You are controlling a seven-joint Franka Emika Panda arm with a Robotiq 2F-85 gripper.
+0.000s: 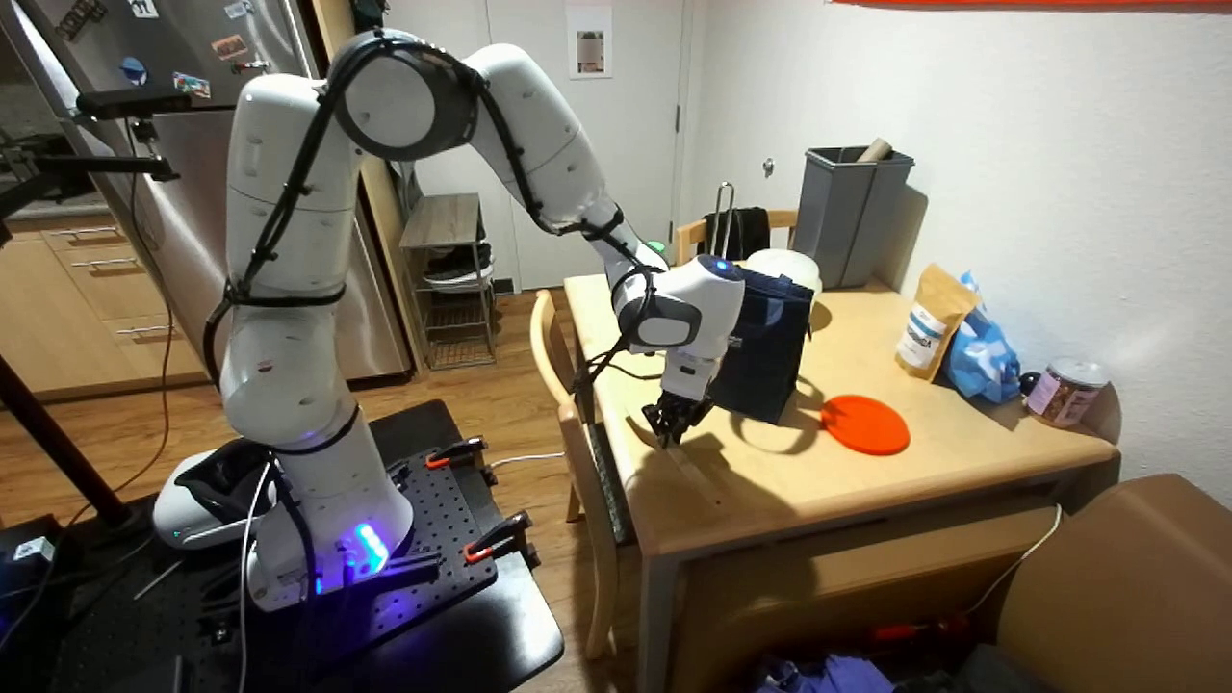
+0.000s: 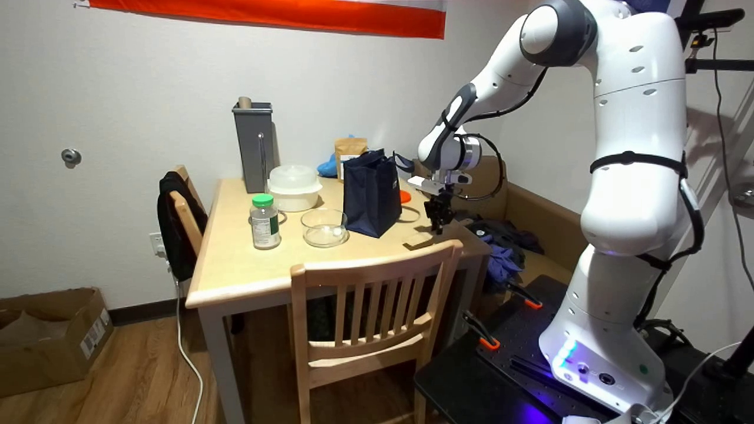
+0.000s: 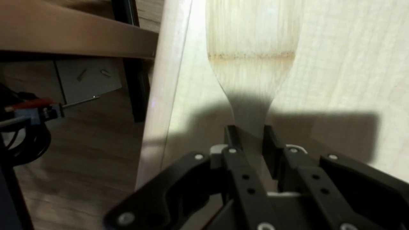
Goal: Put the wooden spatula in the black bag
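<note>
The wooden spatula [image 3: 252, 60] is pale, with its wide head at the top of the wrist view and its handle running down between the fingers. In an exterior view its thin handle [image 1: 695, 474] lies near the table's corner. Its head also shows in an exterior view [image 2: 419, 238]. My gripper [image 3: 250, 134] is shut on the spatula's neck, low at the table; part of the handle is hidden by the fingers. The gripper also shows in both exterior views [image 1: 666, 438] [image 2: 437, 228]. The black bag [image 1: 765, 361] stands upright beside the gripper and also shows in both exterior views.
A flat orange round piece [image 1: 864, 424] lies near the bag. A glass bowl [image 2: 325, 228], a green-lidded jar [image 2: 265, 224], a white container [image 2: 293, 188] and a tall grey box [image 1: 852, 217] stand on the table. A wooden chair [image 2: 377, 265] stands against the table's edge.
</note>
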